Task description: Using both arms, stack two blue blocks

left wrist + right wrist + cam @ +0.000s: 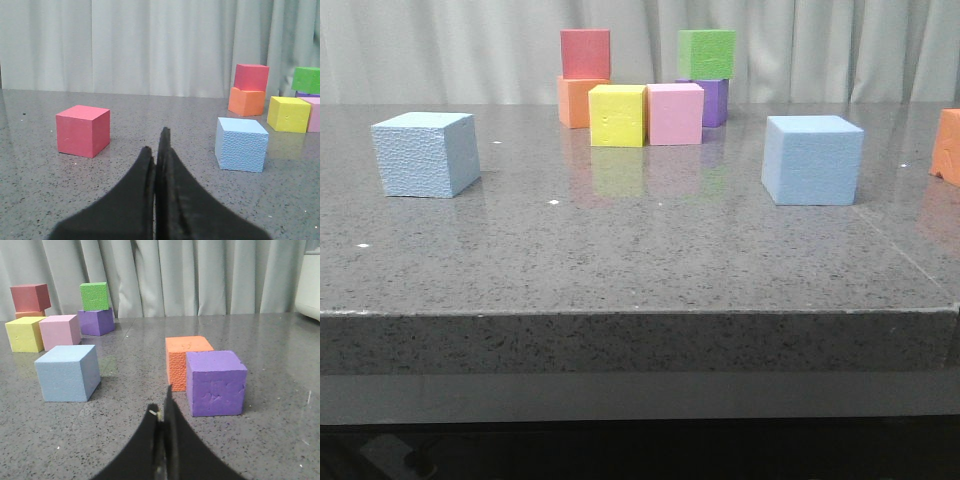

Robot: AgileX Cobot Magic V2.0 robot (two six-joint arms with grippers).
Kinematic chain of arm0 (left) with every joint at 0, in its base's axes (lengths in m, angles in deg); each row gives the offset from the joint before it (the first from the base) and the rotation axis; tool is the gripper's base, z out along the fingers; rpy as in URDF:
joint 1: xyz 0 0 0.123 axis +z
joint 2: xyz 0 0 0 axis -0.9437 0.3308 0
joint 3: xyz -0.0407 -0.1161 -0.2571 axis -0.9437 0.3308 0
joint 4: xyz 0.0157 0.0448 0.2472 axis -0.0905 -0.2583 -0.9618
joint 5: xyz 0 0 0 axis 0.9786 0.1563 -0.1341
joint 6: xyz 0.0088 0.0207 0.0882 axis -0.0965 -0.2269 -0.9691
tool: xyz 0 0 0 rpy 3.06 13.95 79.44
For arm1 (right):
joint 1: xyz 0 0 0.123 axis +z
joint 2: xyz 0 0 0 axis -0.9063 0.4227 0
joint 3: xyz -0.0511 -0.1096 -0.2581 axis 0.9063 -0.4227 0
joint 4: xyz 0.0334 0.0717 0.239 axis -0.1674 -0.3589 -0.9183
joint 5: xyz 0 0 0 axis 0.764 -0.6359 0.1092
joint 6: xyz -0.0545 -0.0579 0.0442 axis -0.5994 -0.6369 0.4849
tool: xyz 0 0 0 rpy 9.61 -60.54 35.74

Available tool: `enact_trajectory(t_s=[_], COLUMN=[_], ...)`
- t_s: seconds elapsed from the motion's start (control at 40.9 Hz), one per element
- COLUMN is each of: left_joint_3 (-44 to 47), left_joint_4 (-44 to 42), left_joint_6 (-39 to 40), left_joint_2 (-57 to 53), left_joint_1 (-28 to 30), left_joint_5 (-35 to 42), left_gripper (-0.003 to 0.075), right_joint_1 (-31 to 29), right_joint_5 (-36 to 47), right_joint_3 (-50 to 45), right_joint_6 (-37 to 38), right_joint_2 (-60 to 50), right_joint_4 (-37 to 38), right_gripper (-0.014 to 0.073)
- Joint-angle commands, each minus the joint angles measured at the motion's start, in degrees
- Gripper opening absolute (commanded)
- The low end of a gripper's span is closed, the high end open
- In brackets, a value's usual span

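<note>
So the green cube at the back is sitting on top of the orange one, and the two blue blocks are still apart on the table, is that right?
Not quite. In the front view the green cube sits on the purple cube; the red cube is the one on the orange cube. The two blue blocks are indeed apart on the table.

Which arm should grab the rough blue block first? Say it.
Left. The rough blue block sits on the robot's left side, just ahead of the shut left claw. The right claw is to the right of the smooth blue block.
</note>
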Motion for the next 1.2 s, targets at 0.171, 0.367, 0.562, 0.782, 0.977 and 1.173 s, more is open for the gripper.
enact_trajectory(t_s=[0.171, 0.367, 0.562, 0.782, 0.977, 1.173], left_joint_3=[0.1, 0.1, 0.1, 0.1, -0.2, -8.0], left_joint_4=[0.1, 0.1, 0.0, 0.0, 0.0, 1.5], left_joint_6=[0.5, 0.5, 0.4, 0.4, 0.4, 0.4], left_joint_2=[-1.0, -1.0, -1.0, -1.0, -1.0, -0.9], left_joint_1=[0.1, 0.1, 0.1, 0.1, 0.1, 0.1], left_joint_5=[4.8, 4.8, 4.8, 6.3, 6.4, 2.0], left_gripper=[-0.0020, -0.0020, -0.0020, -0.0020, -0.0020, -0.0020], right_joint_1=[-0.2, -0.2, -0.2, -0.2, -0.2, -0.2], right_joint_5=[4.7, 4.7, 4.7, 4.8, 6.0, 4.3], right_joint_3=[0.3, 0.3, 0.3, 0.3, 0.3, 5.3], right_joint_6=[-0.3, -0.3, -0.3, -0.3, -0.3, -0.3], right_joint_2=[-1.0, -1.0, -1.0, -1.1, -1.1, -1.1], right_joint_4=[0.7, 0.7, 0.7, 0.7, 0.7, 0.7], right_gripper=[-0.0120, -0.0120, -0.0120, -0.0120, -0.0120, -0.0120])
